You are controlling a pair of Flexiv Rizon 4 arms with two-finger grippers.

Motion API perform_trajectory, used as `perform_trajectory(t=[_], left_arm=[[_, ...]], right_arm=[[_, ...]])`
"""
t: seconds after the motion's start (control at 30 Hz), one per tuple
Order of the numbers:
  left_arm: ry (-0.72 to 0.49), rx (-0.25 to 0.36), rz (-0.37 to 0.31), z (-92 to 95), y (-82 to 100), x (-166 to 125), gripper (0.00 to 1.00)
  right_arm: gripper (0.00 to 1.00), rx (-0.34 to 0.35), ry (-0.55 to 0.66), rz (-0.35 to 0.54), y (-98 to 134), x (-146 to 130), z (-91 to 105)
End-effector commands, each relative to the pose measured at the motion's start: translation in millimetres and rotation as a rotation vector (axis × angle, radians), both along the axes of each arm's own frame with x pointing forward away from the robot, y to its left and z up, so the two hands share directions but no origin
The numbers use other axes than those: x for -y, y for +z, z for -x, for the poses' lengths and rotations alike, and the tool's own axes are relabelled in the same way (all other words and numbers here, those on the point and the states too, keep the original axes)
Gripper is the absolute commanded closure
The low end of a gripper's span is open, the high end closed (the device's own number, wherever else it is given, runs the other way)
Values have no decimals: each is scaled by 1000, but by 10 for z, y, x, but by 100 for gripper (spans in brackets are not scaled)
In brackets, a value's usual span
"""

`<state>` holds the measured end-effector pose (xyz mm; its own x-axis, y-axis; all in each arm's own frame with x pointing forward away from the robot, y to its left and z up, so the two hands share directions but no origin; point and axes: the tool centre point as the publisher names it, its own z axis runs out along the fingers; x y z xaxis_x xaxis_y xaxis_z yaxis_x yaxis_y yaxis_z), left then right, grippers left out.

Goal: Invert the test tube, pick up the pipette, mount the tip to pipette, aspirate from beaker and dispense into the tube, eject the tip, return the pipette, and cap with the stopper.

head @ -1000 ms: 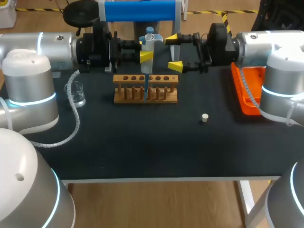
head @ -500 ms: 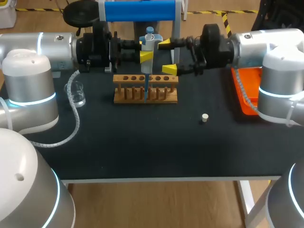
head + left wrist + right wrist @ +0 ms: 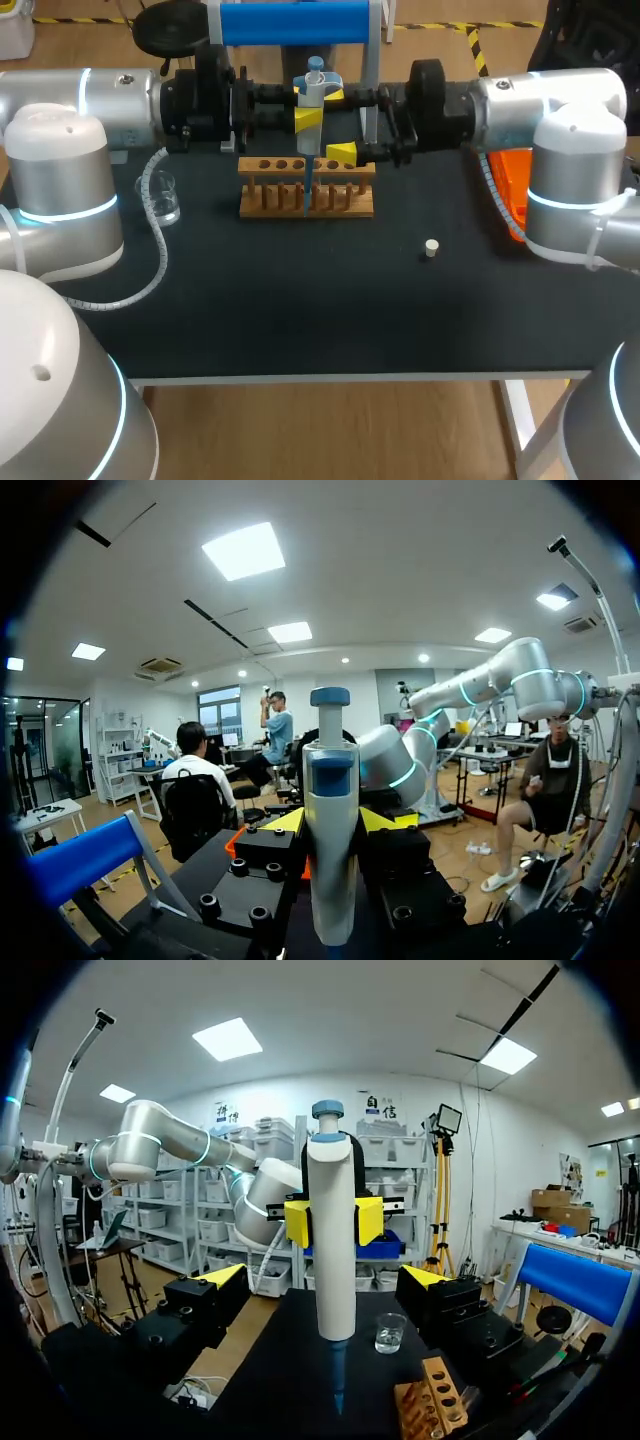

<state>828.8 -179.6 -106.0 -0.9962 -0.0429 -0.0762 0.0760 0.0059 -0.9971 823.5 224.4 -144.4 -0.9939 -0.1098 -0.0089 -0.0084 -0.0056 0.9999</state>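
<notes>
In the upper middle of the head view, the left hand [image 3: 307, 112] grips the pipette [image 3: 314, 88] upright above the wooden rack [image 3: 262, 200] on the surface. The right hand [image 3: 340, 124] stands wide, one finger on either side of the barrel, touching nothing. The pipette looks light, stiff and smooth. The thick white barrel is probably the safest hold, clear of the plunger [image 3: 327, 1109] and the thin blue tip [image 3: 336, 1385].

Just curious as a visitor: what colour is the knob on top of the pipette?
Blue. The knob on the pipette shows best in the left wrist view.
</notes>
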Motion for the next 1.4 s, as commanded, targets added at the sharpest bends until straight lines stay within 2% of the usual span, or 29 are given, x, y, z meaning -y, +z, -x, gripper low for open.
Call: perform_trajectory(t=[0.03,0.53,1.4], left_arm=[[3,1,2,2,0,12,100],[3,1,2,2,0,12,100],[3,1,2,2,0,12,100]], right_arm=[[0,-3,0,-1,-21,-56,-1],[0,12,0,12,-49,-232,-1],[20,9,1,2,-47,-316,-4]])
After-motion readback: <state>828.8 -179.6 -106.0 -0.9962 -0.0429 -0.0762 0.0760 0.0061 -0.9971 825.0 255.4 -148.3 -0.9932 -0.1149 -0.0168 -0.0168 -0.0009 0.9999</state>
